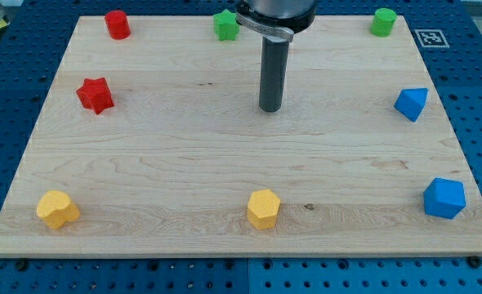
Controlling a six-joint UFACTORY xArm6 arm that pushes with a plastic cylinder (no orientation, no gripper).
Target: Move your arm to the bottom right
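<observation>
My tip [270, 109] rests on the wooden board [184, 155] a little above its middle, touching no block. The green star block [225, 24] is up and to the tip's left. The yellow hexagon block [263, 208] lies straight below the tip near the view's bottom edge. At the view's right sit a blue triangular block [411, 104] and, lower, a blue block [444, 198] near the bottom right corner.
A red cylinder [117, 24] and a red star block [95, 95] sit at the upper left. A yellow block [57, 209] sits at the lower left. A green cylinder [382, 22] sits at the top right. A blue pegboard [4, 90] surrounds the board.
</observation>
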